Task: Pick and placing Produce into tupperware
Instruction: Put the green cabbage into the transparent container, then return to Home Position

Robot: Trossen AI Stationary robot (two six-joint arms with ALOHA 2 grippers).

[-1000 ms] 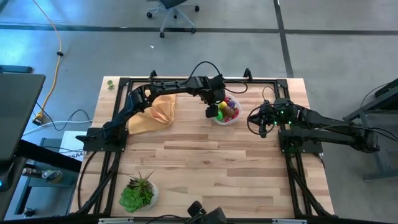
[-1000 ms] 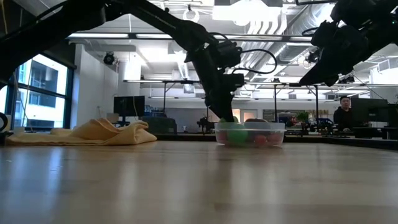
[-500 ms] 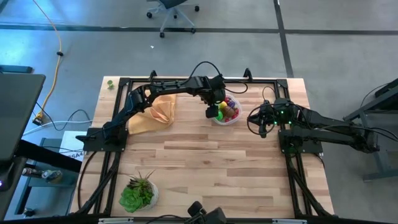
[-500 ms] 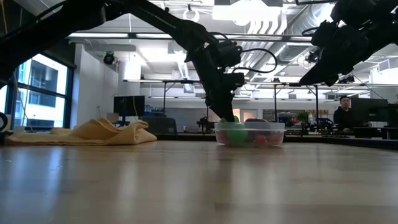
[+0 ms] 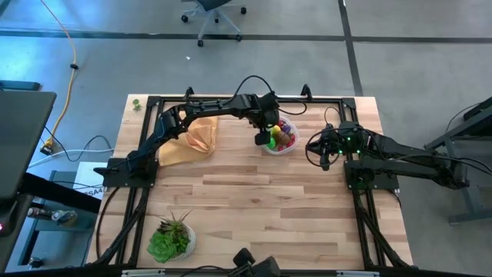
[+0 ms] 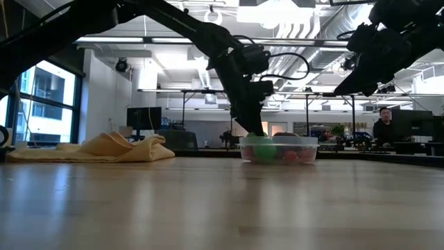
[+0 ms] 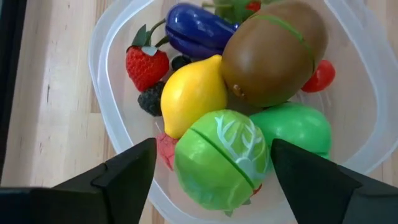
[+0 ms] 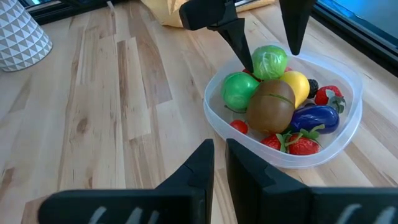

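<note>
- So, the left gripper (image 5: 267, 138) hangs right over the clear tub (image 5: 280, 146) at the far side of the table (image 5: 254, 208); its fingers (image 8: 236, 34) are spread wide on either side of a green cabbage (image 7: 221, 158), and from the wrist view I can't quite tell whether the pads touch it or stand just off it
- Cabbage sits on top of the pile in the tub, next to a yellow lemon (image 7: 193, 93), a brown kiwi (image 7: 273, 53) and a plain green fruit (image 7: 292, 124)
- Also in the tub: a purple eggplant (image 7: 199, 31), a strawberry (image 7: 147, 65), a blackberry (image 7: 151, 102) and something small and red (image 7: 319, 76) by the far wall
- Right gripper (image 5: 325, 154) is parked in the air well off to the side of the tub, fingers (image 8: 193, 171) closed with nothing in them
- Orange cloth (image 5: 192, 138) lies crumpled near the left arm; potted plant (image 5: 171, 238) sits at the near left corner
- A person (image 6: 383, 125) shows in the room behind, low view
</note>
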